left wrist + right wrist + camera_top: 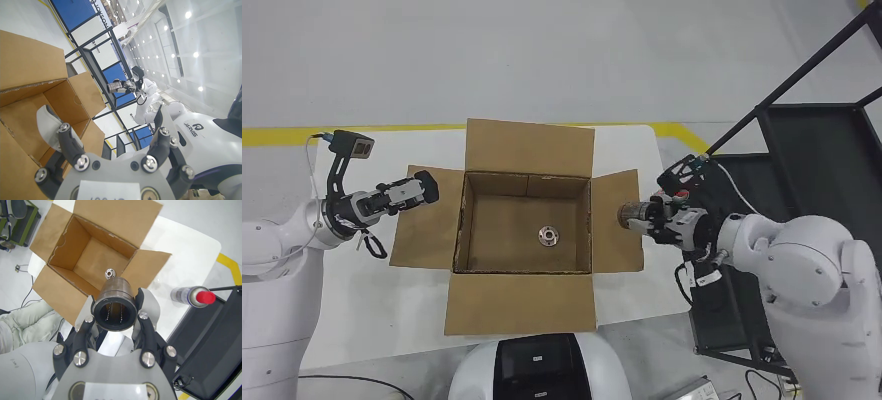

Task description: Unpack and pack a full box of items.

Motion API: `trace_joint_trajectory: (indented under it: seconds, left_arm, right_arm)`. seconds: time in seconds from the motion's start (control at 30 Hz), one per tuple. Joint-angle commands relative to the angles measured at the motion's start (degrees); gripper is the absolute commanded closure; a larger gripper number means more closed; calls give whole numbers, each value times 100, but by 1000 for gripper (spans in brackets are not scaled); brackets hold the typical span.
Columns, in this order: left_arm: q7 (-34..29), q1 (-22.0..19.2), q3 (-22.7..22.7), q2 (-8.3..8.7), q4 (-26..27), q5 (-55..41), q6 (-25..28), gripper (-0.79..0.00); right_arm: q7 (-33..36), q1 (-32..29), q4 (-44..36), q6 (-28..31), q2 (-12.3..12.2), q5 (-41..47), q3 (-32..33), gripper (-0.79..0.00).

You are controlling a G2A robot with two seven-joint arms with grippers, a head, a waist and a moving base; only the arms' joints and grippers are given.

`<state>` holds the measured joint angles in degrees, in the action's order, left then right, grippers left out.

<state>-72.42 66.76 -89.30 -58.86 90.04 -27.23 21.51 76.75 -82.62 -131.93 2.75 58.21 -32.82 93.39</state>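
- A brown cardboard box (522,300) sits in the middle of a white table (632,140). All four flaps are folded outward, so the opening can be reached from above.
- The box is almost bare. One small flanged metal part (548,235) lies flat on its floor, near the centre.
- The right gripper (640,214) is clamped on a dark metal cylinder (115,306), a hollow sleeve with rows of tiny balls inside its bore.
- The fingers press on opposite sides of its round wall, probably because squeezing across the width keeps a smooth tube from rolling or slipping.
- The cylinder lies roughly level above the outer edge of the flap on the robot's right. It is outside the opening, with one end pointing toward it.
- From this pose I cannot tell whether the cylinder is coming out of the box or about to go in.
- The left gripper (103,113) hangs above the opposite flap with its fingers spread apart and nothing between them.
- It faces across the box toward the other arm, which looks to me like a waiting pose that keeps the opening free.
- A spray can (189,295) with a red cap stands upright on the table beyond the right-hand flap, just beside a black rack (208,332). To my eye that corner serves as the set-down spot for unpacked items.
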Motion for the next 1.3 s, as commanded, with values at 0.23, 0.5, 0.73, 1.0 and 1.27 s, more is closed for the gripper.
trace_joint_trajectory:
  seconds: [0.23,0.5,0.73,1.0,1.27]
  left_arm:
    - [0,0,0,0,0,0,0,-785]
    - [690,284,-541,66,125,126,97,-785]
    - [771,381,-793,96,98,44,153,-785]
    - [771,381,-793,96,98,44,153,-785]
    - [771,381,-793,96,98,44,153,-785]
  right_arm:
    - [17,2038,1508,-717,203,-704,-2543,0]
    - [-295,2966,2446,-1218,478,-1239,-3911,0]
    - [-709,3523,3318,-1478,794,-1377,-4884,0]
    - [-1106,4049,4353,-1687,1237,-1414,-5803,0]
    - [-1335,4370,5172,-1761,1635,-1287,-6302,0]
